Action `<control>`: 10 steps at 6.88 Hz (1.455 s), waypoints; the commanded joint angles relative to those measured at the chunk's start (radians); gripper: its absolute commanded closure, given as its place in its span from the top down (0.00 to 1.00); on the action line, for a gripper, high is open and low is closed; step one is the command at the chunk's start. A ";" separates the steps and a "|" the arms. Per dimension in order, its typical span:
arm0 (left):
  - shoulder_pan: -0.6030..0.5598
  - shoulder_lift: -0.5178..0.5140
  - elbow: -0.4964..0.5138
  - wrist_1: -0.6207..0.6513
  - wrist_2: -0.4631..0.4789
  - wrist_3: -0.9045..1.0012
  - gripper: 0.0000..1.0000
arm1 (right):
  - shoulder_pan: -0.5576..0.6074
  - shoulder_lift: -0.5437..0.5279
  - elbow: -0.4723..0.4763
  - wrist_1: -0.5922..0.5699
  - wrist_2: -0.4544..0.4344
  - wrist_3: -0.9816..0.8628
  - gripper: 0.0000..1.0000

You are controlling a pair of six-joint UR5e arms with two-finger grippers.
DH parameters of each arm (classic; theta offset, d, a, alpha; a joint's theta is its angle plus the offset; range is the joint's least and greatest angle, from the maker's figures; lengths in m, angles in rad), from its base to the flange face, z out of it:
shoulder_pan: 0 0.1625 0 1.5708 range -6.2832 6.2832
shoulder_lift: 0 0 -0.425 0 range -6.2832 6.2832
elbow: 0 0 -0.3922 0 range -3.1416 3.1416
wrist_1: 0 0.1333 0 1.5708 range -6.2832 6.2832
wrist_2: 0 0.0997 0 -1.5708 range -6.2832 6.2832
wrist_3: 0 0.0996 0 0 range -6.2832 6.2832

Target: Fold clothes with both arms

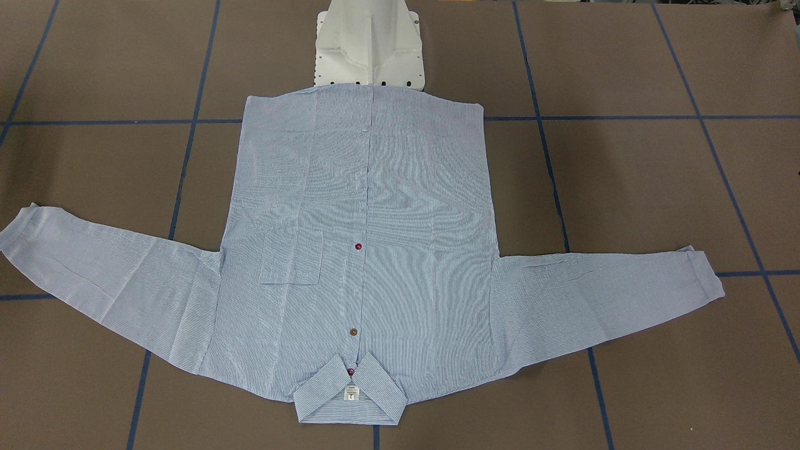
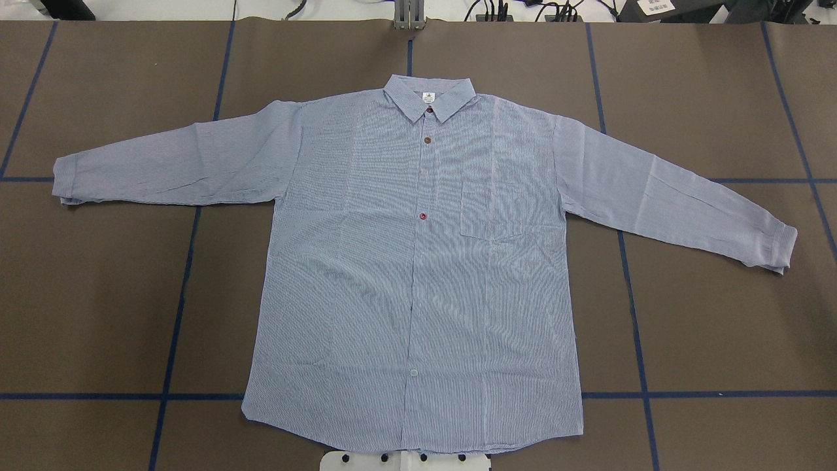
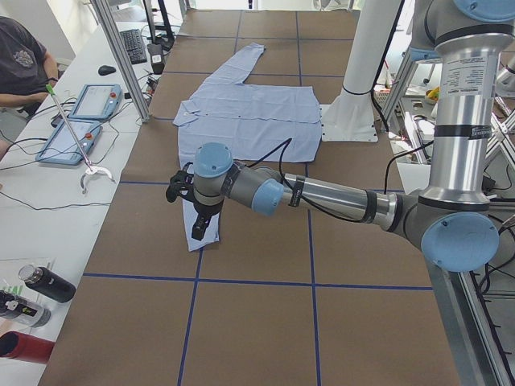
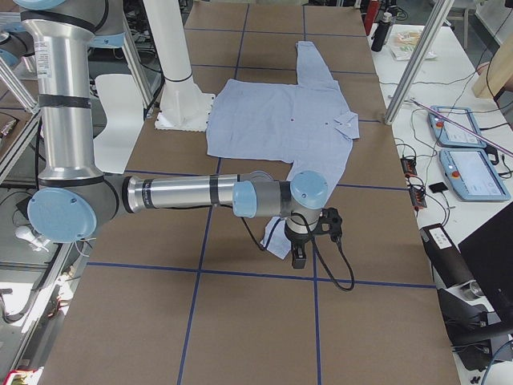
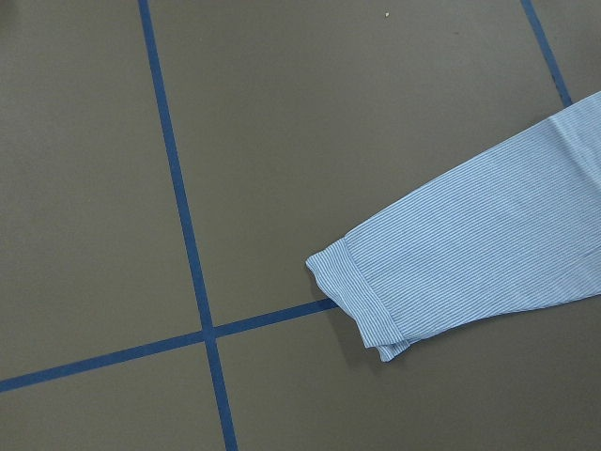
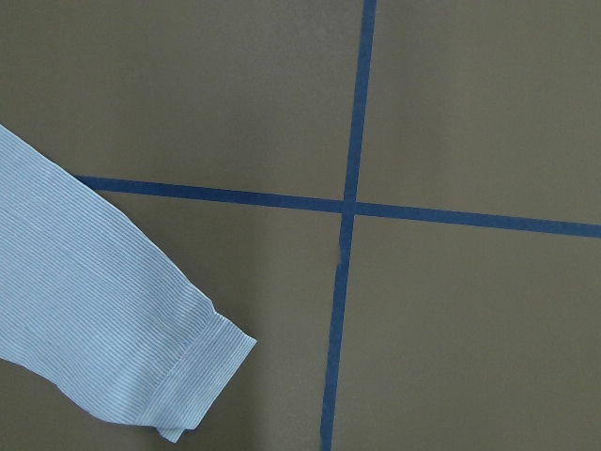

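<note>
The left gripper (image 3: 200, 232) hangs a little left of centre in the left side view, pointing down over the end of a sleeve. It appears only from that side, so I cannot tell whether its fingers are spread or closed. The left arm (image 3: 322, 195) reaches out level from the right edge of the frame. Its wrist camera looks straight down on a cuff (image 5: 362, 303) at the lower middle of the picture, lying flat and touching a blue tape line (image 5: 178, 202). The right gripper (image 4: 300, 255) also points down over the near sleeve end, just below centre in the right side view, and its grip cannot be judged either. The right arm (image 4: 184, 193) stretches in from the left edge. Its wrist camera shows the other cuff (image 6: 205, 374) at the lower left, apart from the tape cross. The shirt (image 2: 418, 261) lies spread flat, front up and buttoned, in the middle of the brown table (image 2: 719, 314). Both sleeves are stretched out sideways, the collar (image 2: 428, 98) is at the top of the overhead picture and the chest pocket (image 2: 494, 210) is right of centre. The hem reaches the white base (image 1: 369, 44).
</note>
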 commanded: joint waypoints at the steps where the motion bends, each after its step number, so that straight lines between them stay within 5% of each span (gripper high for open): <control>1: 0.003 0.010 -0.013 0.003 -0.003 -0.002 1.00 | 0.001 0.000 0.018 -0.002 0.037 0.000 1.00; 4: 0.006 0.012 -0.039 -0.003 0.005 -0.005 1.00 | 0.003 -0.087 0.029 0.081 0.090 0.003 1.00; 7: 0.006 0.014 -0.044 0.000 0.011 -0.002 1.00 | 0.003 -0.169 -0.055 0.374 0.095 0.015 1.00; 10: 0.006 0.020 -0.036 0.000 0.011 0.000 1.00 | -0.043 -0.155 -0.048 0.464 0.099 0.518 1.00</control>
